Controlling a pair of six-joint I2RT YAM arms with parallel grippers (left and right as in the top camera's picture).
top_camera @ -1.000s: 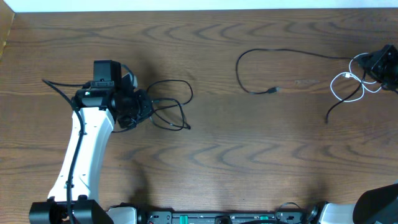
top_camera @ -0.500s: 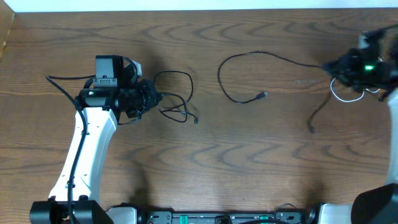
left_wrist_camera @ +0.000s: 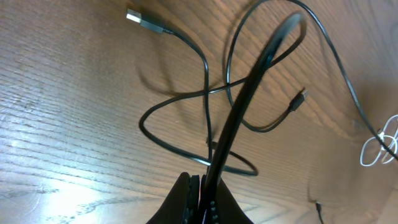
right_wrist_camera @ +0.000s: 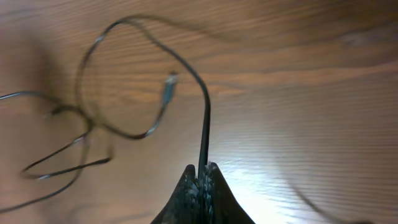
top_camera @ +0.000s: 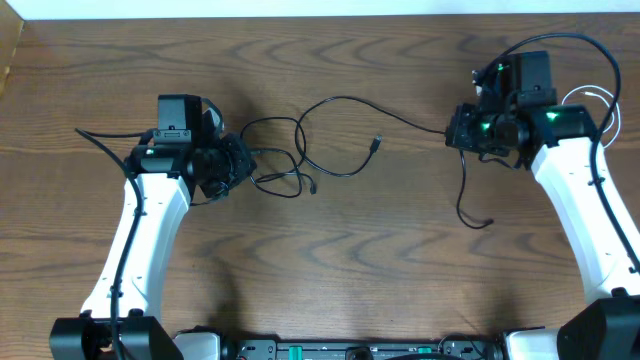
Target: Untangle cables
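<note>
Wood-grain surface (top_camera: pixel 400 250) below. The left jaws are clamped shut on a looped black cable (left_wrist_camera: pixel 249 87) arcing ahead of them. The right jaws pinch a long black cable (right_wrist_camera: pixel 205 124) running straight ahead. A white cable (left_wrist_camera: pixel 373 142) lies behind the right jaws. Both arms reach forward, wrists turned inward.

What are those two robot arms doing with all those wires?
Two robot arms are sorting out cables on a wooden table. The left gripper is pinched shut on one black cable. The right gripper is pinched shut on a second black cable. Loops of the two cross between the arms, so they are not yet apart. A white cable shows beside the right arm.
</note>
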